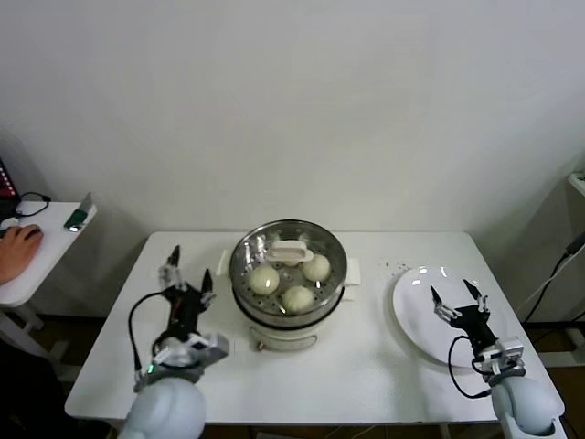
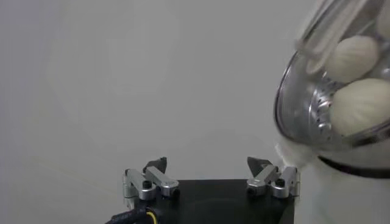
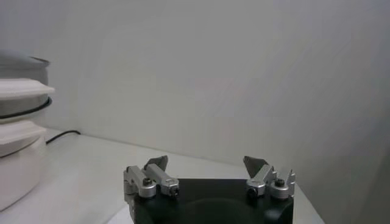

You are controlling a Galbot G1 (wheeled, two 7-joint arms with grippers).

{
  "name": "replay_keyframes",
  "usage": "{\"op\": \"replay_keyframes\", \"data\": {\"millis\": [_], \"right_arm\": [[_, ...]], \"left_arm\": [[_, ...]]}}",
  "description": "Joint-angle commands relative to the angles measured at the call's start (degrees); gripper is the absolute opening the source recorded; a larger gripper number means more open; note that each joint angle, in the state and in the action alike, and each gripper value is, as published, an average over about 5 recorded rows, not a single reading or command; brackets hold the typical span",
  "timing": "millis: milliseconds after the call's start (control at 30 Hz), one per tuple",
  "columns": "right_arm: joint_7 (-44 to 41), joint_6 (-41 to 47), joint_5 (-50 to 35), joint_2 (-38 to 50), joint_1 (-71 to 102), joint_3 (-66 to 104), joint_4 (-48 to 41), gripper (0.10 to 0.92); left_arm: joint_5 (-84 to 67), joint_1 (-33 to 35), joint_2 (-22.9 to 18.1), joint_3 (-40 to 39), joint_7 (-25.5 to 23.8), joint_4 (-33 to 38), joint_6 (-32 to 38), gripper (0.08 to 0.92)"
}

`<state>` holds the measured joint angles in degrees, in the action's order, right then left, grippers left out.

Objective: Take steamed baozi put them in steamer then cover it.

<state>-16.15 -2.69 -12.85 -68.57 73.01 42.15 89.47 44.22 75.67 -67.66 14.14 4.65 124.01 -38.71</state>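
The steamer stands mid-table with its clear glass cover resting on top. Three steamed baozi show through the glass: one on the left, one at the front, one at the right. My left gripper stands open and empty just left of the pot, apart from it. In the left wrist view the steamer with baozi fills one side, beyond the open left gripper. My right gripper is open over the white plate; the right wrist view shows its open, empty fingers and the steamer at one side.
An empty white plate lies at the table's right. A side table at the far left holds a person's hand and a small device. The white wall rises behind the table.
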Motion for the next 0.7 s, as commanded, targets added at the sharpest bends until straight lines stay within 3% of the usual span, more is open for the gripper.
{"op": "replay_keyframes", "data": {"millis": [33, 267, 700], "right_arm": [[-1.5, -0.7, 0.6, -0.5, 1.1, 0.4, 1.0, 0.823], [-1.6, -1.8, 0.1, -0.3, 2.1, 0.6, 1.7, 0.823], [-2.0, -3.1, -2.4, -0.8, 2.7, 1.0, 2.1, 0.823]], "left_arm": [[-41.3, 10.1, -5.7, 23.6, 7.6, -9.4, 42.1, 0.823], [-51.3, 10.4, -5.1, 24.5, 1.2, -20.1, 51.3, 0.823], [-51.7, 10.0, -7.0, 24.3, 0.1, -21.8, 49.3, 0.823]]}}
